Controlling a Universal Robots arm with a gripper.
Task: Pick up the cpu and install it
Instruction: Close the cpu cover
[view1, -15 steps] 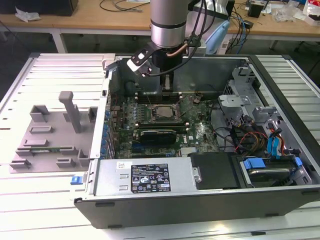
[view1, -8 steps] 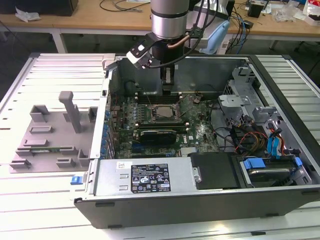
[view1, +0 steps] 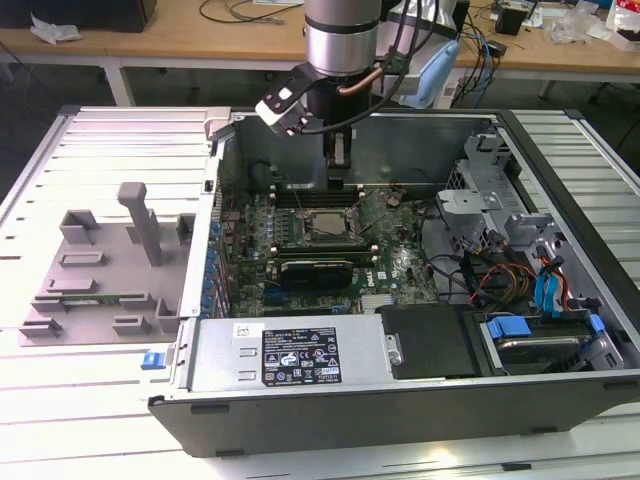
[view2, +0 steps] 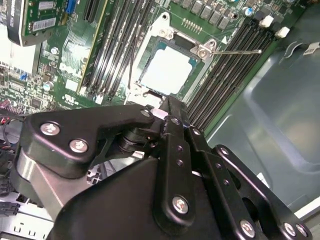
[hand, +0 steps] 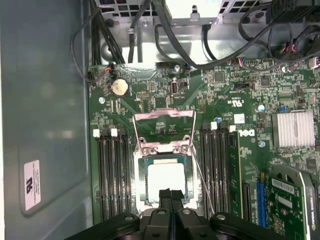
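The cpu (view1: 327, 226) (view2: 167, 70) (hand: 162, 180) is a pale silvery square lying flat inside the socket frame (hand: 140, 172) on the green motherboard. The socket's metal bracket (hand: 164, 127) is flipped open and its thin wire lever (view2: 235, 51) sticks out to the side. My gripper (view1: 338, 168) (view2: 167, 106) (hand: 170, 194) hangs inside the open computer case, just above one edge of the cpu. Its two black fingers are pressed together, shut, with nothing between them.
Black memory slots (hand: 112, 175) flank the socket on both sides. A long black card (view1: 315, 268) lies in front of the socket, with the power supply (view1: 300, 355) nearer still. Cables and drive cages (view1: 520, 300) crowd the exterior view's right. A grey tray (view1: 100, 270) sits outside the case on the left.
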